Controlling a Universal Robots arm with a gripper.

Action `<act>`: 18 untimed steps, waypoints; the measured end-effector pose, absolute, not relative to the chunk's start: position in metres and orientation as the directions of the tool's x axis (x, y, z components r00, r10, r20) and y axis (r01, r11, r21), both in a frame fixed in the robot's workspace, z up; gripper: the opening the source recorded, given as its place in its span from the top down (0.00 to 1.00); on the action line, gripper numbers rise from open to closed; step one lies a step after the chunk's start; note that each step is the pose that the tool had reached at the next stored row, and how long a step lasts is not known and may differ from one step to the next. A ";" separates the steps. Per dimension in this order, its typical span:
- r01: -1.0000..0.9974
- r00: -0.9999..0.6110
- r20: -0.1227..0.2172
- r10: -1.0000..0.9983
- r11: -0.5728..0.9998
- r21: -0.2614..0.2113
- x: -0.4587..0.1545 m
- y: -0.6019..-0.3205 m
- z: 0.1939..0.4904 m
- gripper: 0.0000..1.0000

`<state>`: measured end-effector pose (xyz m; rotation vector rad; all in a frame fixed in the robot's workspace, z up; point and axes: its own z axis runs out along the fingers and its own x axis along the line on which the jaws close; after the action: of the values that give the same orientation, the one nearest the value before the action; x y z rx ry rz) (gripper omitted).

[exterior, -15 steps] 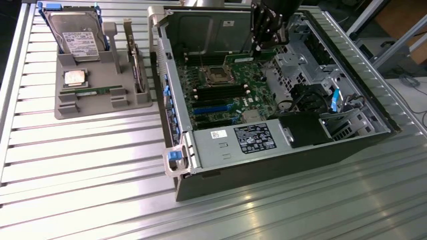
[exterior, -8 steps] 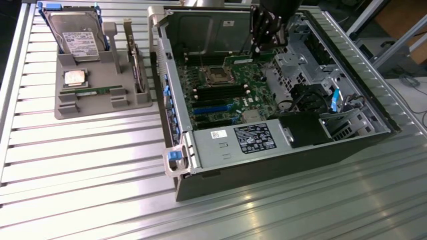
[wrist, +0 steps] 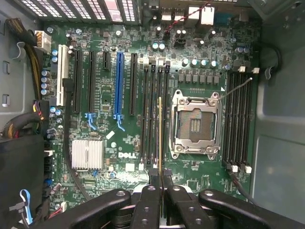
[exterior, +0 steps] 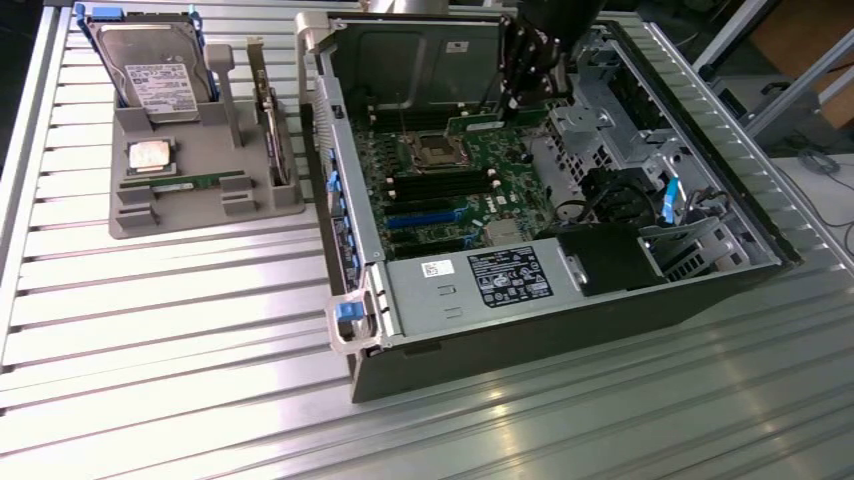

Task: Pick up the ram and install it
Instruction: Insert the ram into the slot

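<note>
A: What's underneath?
B: A ribbed silver metal tabletop (exterior: 160,330), with an open dark computer case (exterior: 534,348) on it.
A: And the ram?
B: The thin green ram stick (wrist: 159,124) is seen edge-on, lengthwise along the black memory slots (wrist: 148,114), pinched in the closed black claw (wrist: 160,175).

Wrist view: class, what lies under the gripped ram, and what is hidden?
Under the ram, held edge-on in the shut gripper, lie black memory slots on the green motherboard. The fingers cover the slot ends nearest them.

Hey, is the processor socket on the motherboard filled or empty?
Empty. The processor socket shows bare contacts inside its metal frame, and the silver processor lies on the grey tray.
</note>
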<state>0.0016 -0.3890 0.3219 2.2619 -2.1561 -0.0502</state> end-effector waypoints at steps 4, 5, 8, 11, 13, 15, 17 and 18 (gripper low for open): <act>-0.998 0.048 -0.012 -0.999 -0.048 0.034 0.002 -0.389 0.320 0.88; -0.998 0.048 -0.012 -0.999 -0.048 0.034 0.002 -0.389 0.319 0.88; -0.998 0.048 -0.012 -0.999 -0.048 0.034 0.002 -0.389 0.317 0.88; -0.998 0.048 -0.012 -0.999 -0.048 0.034 0.002 -0.389 0.315 0.88; -0.998 0.048 -0.012 -0.999 -0.048 0.034 0.002 -0.389 0.315 0.88; -0.998 0.048 -0.012 -0.999 -0.048 0.034 0.002 -0.389 0.313 0.88; -0.998 0.048 -0.012 -0.999 -0.048 0.034 0.002 -0.389 0.312 0.88; -0.998 0.048 -0.012 -0.999 -0.048 0.034 0.002 -0.389 0.311 0.88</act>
<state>0.0016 -0.3890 0.3110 2.2619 -2.1561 -0.0502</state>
